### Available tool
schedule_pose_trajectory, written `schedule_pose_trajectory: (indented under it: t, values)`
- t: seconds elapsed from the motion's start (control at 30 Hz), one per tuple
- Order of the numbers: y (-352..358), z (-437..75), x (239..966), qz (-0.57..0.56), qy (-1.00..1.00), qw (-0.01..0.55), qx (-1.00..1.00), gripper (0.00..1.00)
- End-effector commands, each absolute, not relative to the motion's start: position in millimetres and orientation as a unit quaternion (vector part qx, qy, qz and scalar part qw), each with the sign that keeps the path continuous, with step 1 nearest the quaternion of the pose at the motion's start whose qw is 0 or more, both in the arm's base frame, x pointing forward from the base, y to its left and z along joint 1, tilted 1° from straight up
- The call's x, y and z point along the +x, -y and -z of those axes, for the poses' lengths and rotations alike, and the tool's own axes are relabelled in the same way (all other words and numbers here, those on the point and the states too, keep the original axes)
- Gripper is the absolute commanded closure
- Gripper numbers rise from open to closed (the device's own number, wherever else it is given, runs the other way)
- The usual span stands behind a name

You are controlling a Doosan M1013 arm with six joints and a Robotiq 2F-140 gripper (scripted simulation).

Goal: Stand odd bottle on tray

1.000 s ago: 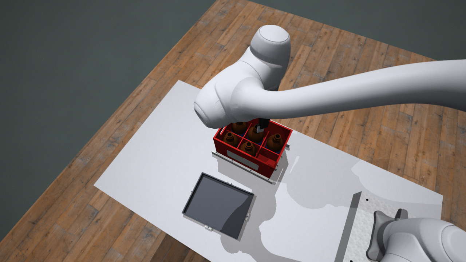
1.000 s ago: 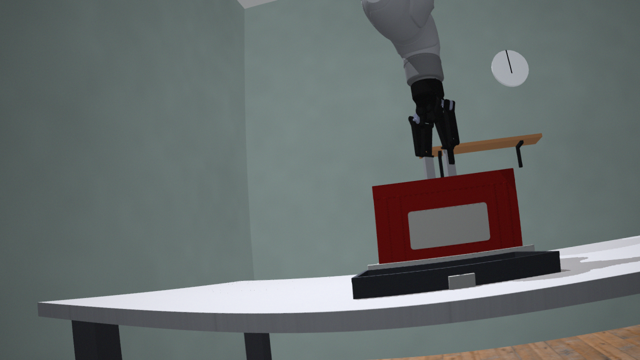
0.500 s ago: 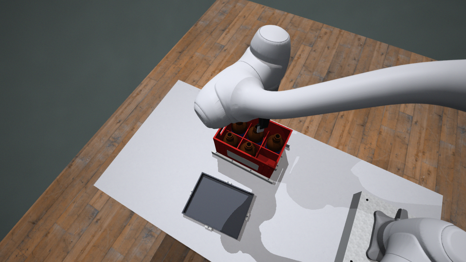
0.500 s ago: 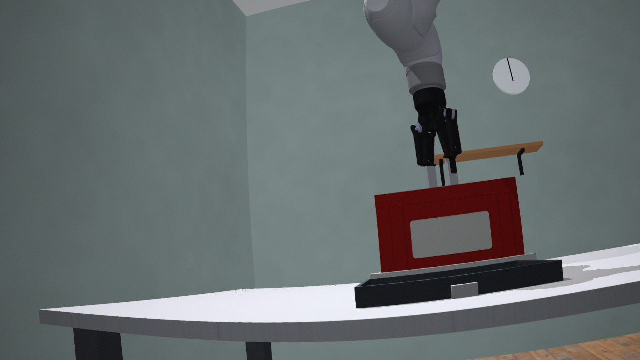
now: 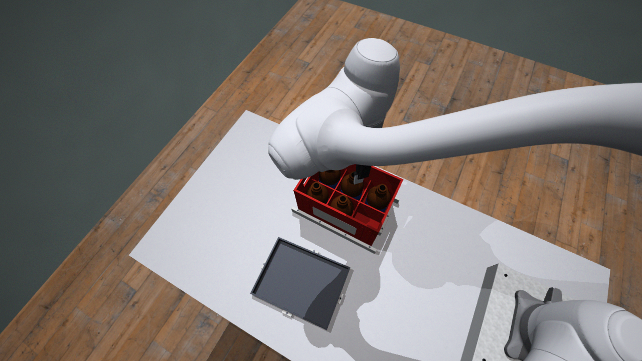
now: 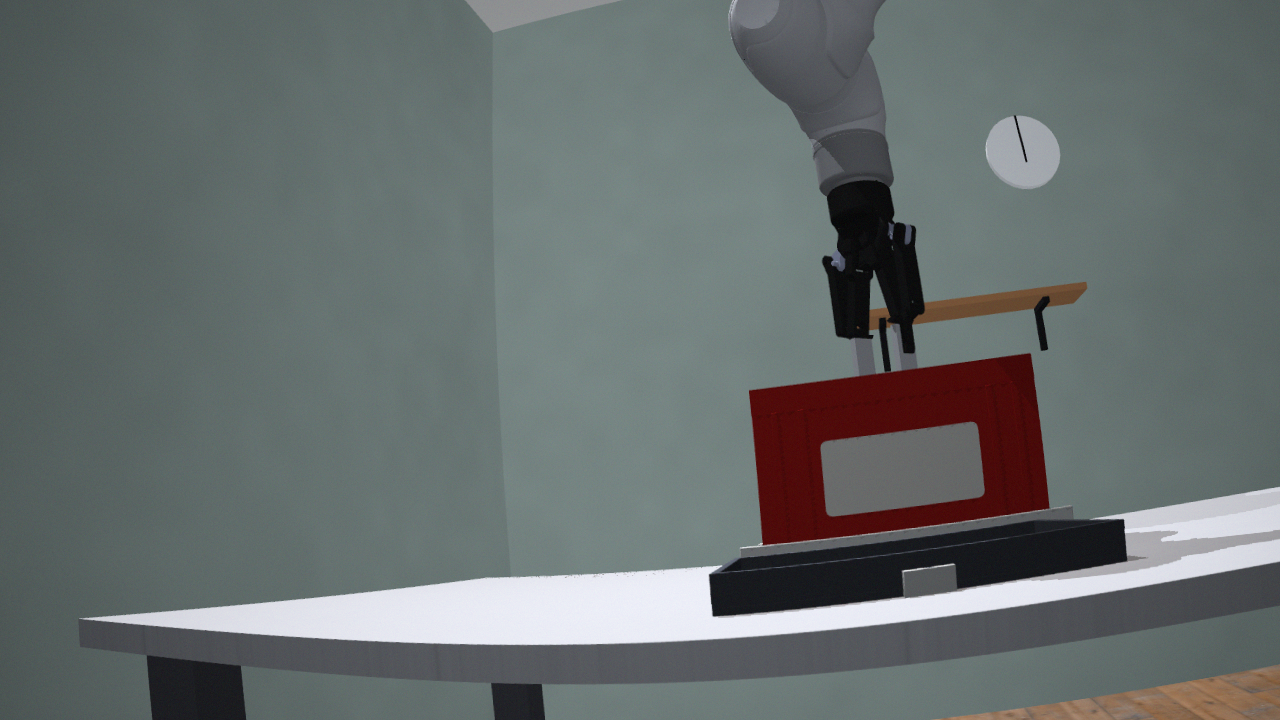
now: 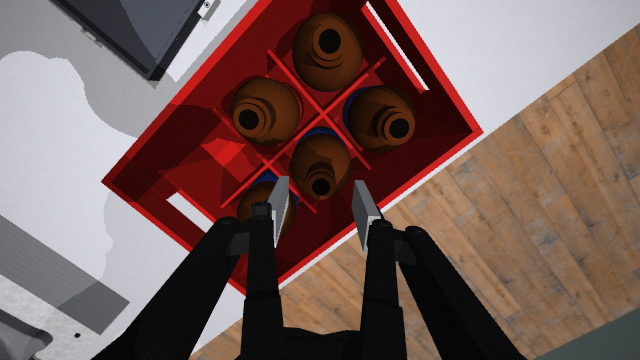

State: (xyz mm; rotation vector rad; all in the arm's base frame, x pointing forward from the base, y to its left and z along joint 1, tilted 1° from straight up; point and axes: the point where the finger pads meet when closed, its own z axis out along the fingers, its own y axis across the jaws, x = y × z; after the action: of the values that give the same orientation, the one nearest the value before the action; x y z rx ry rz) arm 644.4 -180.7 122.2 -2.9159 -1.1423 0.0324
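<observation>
A white tabletop [image 5: 192, 201] [image 6: 501, 617] [image 7: 505, 45] carries the red crate [image 5: 334, 220] [image 6: 787, 483] [image 7: 185, 95] and, beside it, the dark tray [image 5: 296, 283] [image 6: 805, 586] [image 7: 135, 30].

The top view looked steeply down from high above the crate [image 5: 334, 219] [image 6: 904, 465] [image 7: 190, 90], far enough back to take in the tray [image 5: 300, 283] [image 6: 832, 582] [image 7: 135, 30] and the arm's base. The exterior view sat low on the tray's side of the crate, tilted, facing the crate's long side and the wall behind. The wrist view was nearest, looking down into the crate from just above, past the fingers. All three shared the crate and the tray, the wrist view only a corner of the tray.
</observation>
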Motion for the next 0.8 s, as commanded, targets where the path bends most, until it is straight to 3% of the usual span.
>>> schedule_pose_trajectory:
  t: [0.0,0.77]
  values:
    - [181,-119,644,-0.010,0.365,0.005,-0.931,0.62]
    - [181,-96,644,-0.010,0.365,0.005,-0.931,0.62]
